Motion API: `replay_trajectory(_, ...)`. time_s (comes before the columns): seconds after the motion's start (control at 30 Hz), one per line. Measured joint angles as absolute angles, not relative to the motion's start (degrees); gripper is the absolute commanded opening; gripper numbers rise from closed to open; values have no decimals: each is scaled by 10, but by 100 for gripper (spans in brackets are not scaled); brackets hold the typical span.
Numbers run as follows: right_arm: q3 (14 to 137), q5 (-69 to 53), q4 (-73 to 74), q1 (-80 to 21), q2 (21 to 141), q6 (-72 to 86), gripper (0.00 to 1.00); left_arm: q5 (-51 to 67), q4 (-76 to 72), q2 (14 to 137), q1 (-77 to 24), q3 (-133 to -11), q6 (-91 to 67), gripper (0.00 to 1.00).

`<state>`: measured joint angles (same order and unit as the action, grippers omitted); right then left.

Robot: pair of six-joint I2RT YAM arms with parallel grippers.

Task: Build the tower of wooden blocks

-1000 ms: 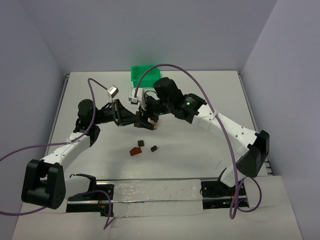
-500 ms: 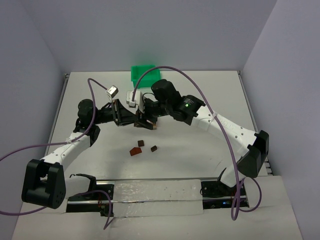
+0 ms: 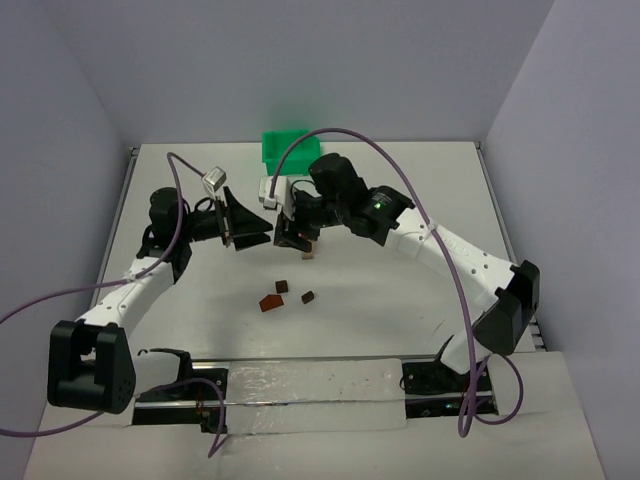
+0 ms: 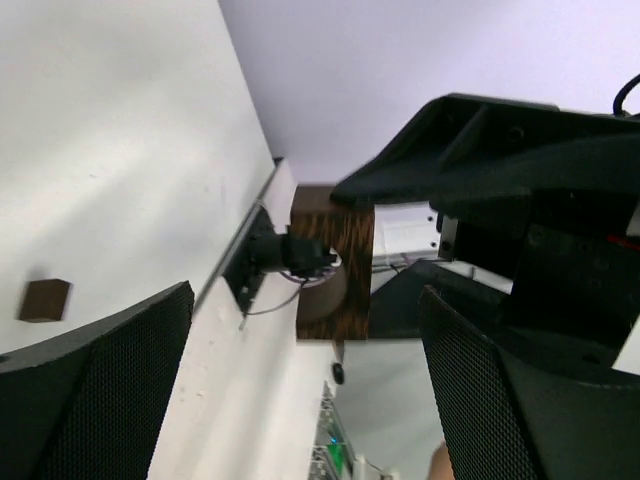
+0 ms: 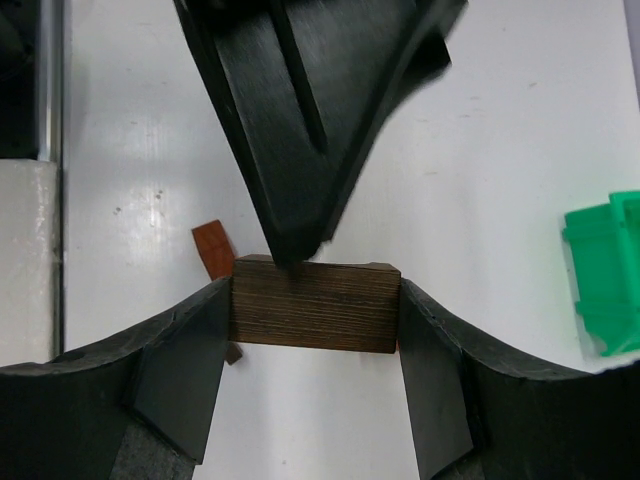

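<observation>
A dark brown arch block is clamped by its two ends between my right gripper's fingers, above the white table. In the top view my right gripper hangs mid-table, shut on that block. My left gripper faces it from the left, open, with one finger close to the block's top edge. The left wrist view shows the same block ahead of my open left gripper, with nothing between the mesh pads. No stacked tower is in view.
A reddish-brown wedge and two small dark cubes lie on the table in front of the grippers. A green bin stands at the back edge. The wedge shows under the held block.
My left gripper has opened and drawn back to the left. My right gripper has closed on the dark arch block and now holds it alone.
</observation>
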<state>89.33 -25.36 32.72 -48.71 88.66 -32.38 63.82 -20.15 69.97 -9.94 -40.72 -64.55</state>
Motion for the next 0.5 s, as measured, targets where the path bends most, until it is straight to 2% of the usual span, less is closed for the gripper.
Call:
replay_trajectory(0.27,884,-287,380,-404,891,-406,4,727,44,762,24,-539,-372,99)
replay_trajectory(0.5,900,-326,428,-352,971,-495,3,773,480,903,63,-777,135,99)
